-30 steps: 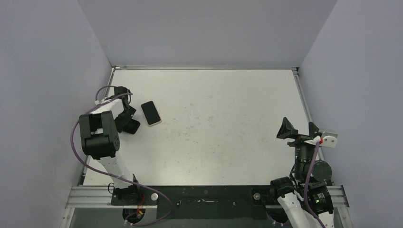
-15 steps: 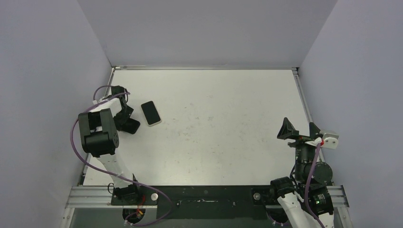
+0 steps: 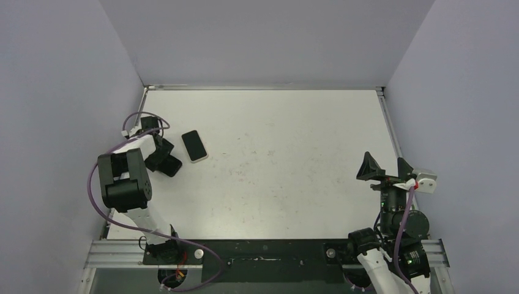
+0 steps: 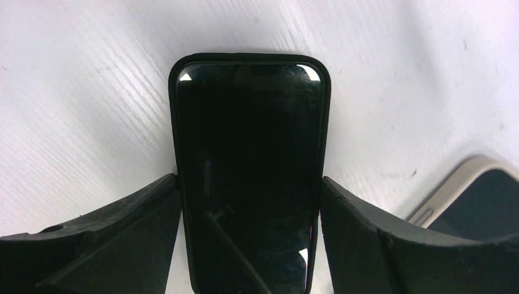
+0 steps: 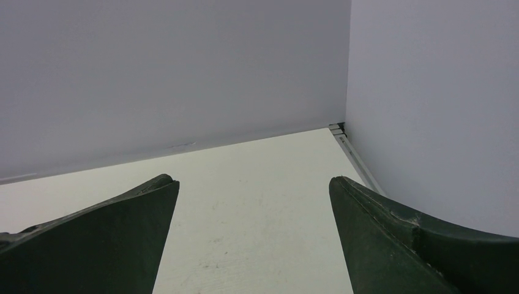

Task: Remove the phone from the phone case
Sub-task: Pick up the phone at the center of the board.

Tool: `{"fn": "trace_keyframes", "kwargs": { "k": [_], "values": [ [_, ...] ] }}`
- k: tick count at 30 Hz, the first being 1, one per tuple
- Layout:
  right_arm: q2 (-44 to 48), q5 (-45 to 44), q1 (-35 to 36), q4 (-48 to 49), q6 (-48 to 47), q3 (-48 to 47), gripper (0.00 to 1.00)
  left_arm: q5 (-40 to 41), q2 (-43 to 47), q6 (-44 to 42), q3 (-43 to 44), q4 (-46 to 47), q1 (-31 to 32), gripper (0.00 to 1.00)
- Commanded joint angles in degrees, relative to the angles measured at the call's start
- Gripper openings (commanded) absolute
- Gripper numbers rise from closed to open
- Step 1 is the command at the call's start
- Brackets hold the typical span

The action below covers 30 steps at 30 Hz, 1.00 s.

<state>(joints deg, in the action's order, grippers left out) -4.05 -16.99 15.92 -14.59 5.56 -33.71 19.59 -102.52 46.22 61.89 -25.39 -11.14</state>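
Observation:
A black phone case [image 4: 248, 153] lies flat on the white table, its glossy dark face up. My left gripper [image 4: 249, 179] straddles it, both jaws pressed against its long sides. In the top view the case [image 3: 171, 165] is at the table's left, under my left gripper [image 3: 162, 156]. A phone with a pale beige rim [image 3: 194, 146] lies screen up just right of the case, apart from it; its corner shows in the left wrist view [image 4: 477, 196]. My right gripper [image 3: 385, 164] is open and empty at the right edge, raised, facing the far right corner [image 5: 254, 180].
Grey walls close in the table on the left, back and right. A metal rail [image 3: 392, 131] runs along the right edge. The purple cable [image 3: 95, 168] loops beside the left arm near the left wall.
The left arm has shifted slightly left and toward me, turning the wrist, with the case nudged a little with it. The phone and the right arm have not moved.

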Motion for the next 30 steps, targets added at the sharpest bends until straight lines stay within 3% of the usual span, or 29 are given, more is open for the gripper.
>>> {"fn": "trace_keyframes", "kwargs": {
  "k": [1, 10, 14, 19, 23, 26, 30],
  "values": [
    [-2.1, 1.23, 0.88, 0.77, 1.9, -0.99, 1.0, -9.14, 4.67, -3.75, -4.94, 2.1, 0.7, 0.24],
    [-14.65, 10.2, 1.11, -9.57, 5.64, -7.73, 1.0, -14.13, 17.81, -1.43, -12.16, 6.55, 10.58, 0.16],
    [-20.18, 13.81, 1.07, -13.07, 12.87, -9.25, 1.0, -17.5, 25.77, 1.1, -18.76, 12.98, 16.88, 0.11],
    [-22.18, 18.29, 1.06, -12.52, 19.41, -7.64, 1.0, -21.65, 33.15, 2.72, -24.49, 18.71, 19.55, 0.07],
    [-22.66, 25.79, 1.12, -9.78, 20.69, -3.12, 1.0, -25.69, 38.78, 5.07, -28.71, 23.5, 21.37, 0.05],
    [-23.74, 35.22, 1.21, -3.05, 23.11, 1.69, 1.0, -26.71, 41.84, 6.67, -30.38, 24.58, 23.84, 0.04],
    [-26.4, 39.27, 1.8, 6.47, 26.7, 6.12, 1.0, -25.96, 44.09, 9.14, -31.95, 27.84, 28.02, 0.04]
  ]
}}
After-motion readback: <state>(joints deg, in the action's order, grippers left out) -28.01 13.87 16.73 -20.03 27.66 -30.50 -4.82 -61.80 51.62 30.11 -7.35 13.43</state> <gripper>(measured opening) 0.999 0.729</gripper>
